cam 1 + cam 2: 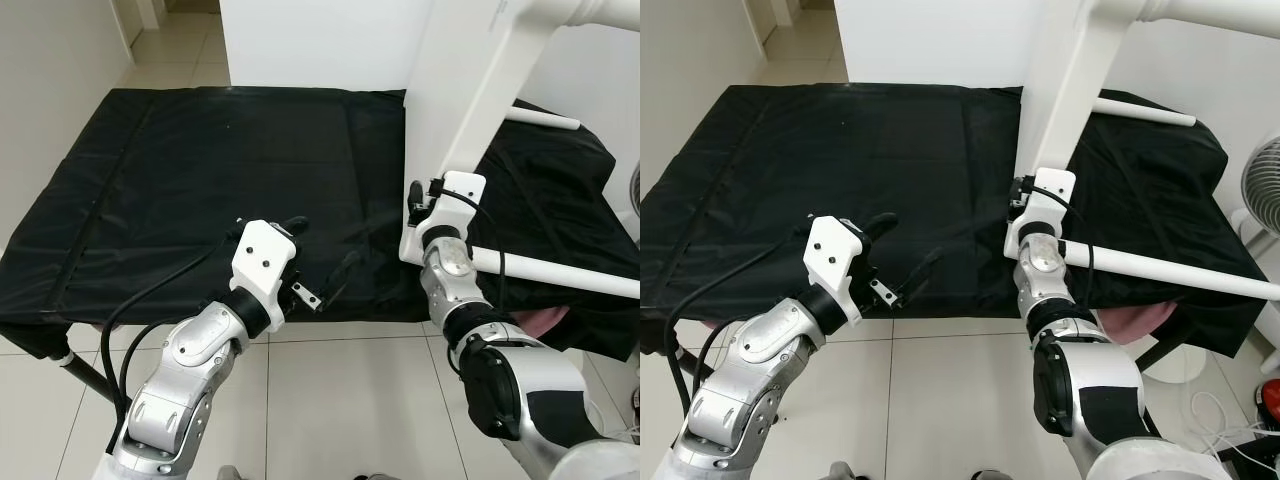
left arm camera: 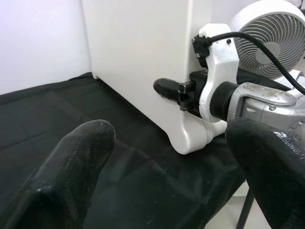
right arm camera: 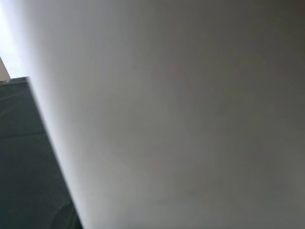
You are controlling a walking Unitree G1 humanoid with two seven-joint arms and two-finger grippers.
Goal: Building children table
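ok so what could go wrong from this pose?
1. The right gripper holds the white table frame near its bottom corner, while most of the frame leans tall above it; it could tip or twist in the grip.
2. The frame's foot rests on loose black cloth near the table's front edge, so it may slide off.
3. The left gripper hovers open and empty, so nothing else steadies the frame.

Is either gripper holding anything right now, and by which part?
The right gripper is on the white table frame, at the leg's lower end, with its fingers closed on it. The left gripper is open and holds nothing.
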